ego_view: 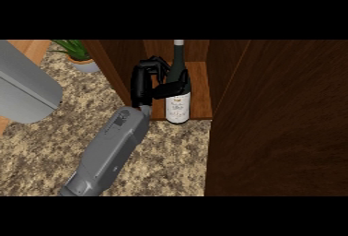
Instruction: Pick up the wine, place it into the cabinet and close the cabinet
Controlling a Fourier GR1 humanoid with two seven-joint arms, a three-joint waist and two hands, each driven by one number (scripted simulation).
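Just right of the black hand [151,80], a dark wine bottle [177,87] is held upright at the front edge of an open cabinet [199,87], its base not yet on the wooden floor. The thumb and fingers curl around the bottle's middle, above its pale label, so the hand is holding the wine. Which of the robot's hands this is cannot be told for certain; only one shows, its grey forearm [112,150] rising from the lower edge and slanting up toward the cabinet.

By the look of it, the pick-up is done and the placing is under way: the bottle appears to be only just entering the cabinet. What remains is moving the bottle further in, setting it down, letting go, pulling the hand out, and swinging the tall dark door [279,120], to the right of the hand, shut.

Left of the hand lie a speckled counter [41,152], a potted plant [78,53] and a grey rounded object [24,87].
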